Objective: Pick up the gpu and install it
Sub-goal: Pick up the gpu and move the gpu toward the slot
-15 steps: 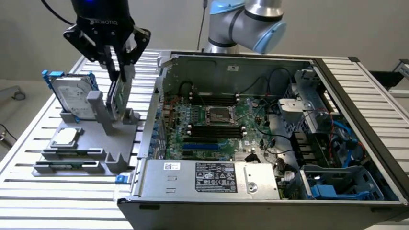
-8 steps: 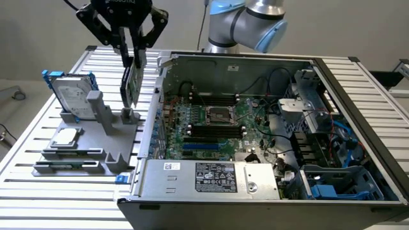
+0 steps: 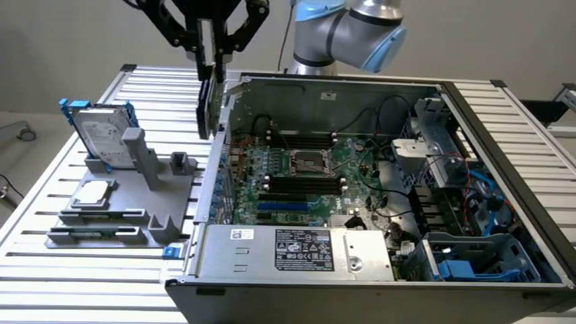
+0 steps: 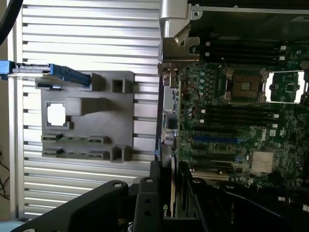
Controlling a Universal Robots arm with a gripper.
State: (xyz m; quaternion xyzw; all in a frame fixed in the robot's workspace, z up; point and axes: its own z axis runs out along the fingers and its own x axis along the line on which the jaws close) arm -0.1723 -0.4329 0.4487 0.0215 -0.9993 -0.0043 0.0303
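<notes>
Exterior view: gripper (image 3: pixel 209 62) pinches the gpu (image 3: pixel 208 111) by its top edge, fingers pressed on both faces. The card hangs upright and edge-on above the exterior view's left wall of the open computer case (image 3: pixel 342 79), clear of the grey parts stand (image 3: pixel 135 196). Judged step: pick done, carry to install in hand, card not seated. Seating calls for the card's lower edge lined up with a blue slot (image 3: pixel 277 201) on the motherboard (image 3: pixel 311 165). It hangs over the wall, not the slots, so an inward shift and a straight descent look needed. Card looks slim and dark, green along the board edge.
</notes>
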